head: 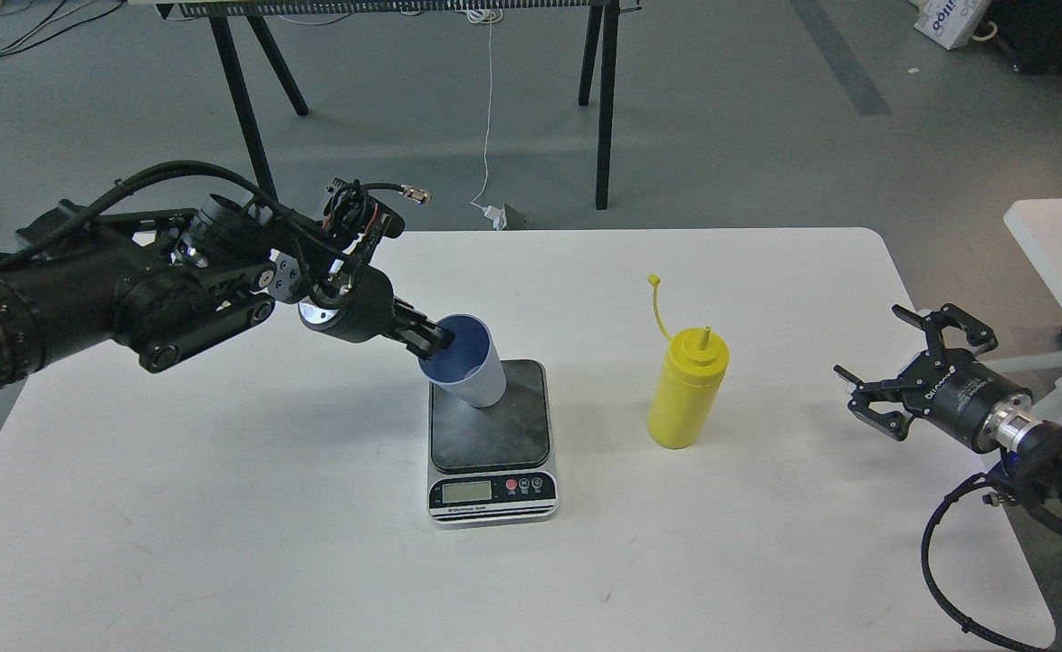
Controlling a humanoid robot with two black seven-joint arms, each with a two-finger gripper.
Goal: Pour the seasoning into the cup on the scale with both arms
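- two arms reach over the white table [223, 507]; the left gripper [435, 340] is clamped on the rim of the cup [472, 367], one finger inside.
- cup tilts left, its base over the top plate of the scale [492, 439].
- bottle [686, 389] stands upright right of the scale, apart from it, bare table all round.
- right gripper [893, 376] hovers near the table's right edge, fingers spread, well clear of the bottle.

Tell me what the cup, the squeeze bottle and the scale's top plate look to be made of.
Cup: likely thin plastic, matte blue-grey, light showing through its wall. Squeeze bottle: soft-looking yellow plastic, slight sheen, moulded nozzle and strap. Scale: dark top plate, smudged, perhaps glass or coated metal; body silver, plastic or metal, hard to tell.
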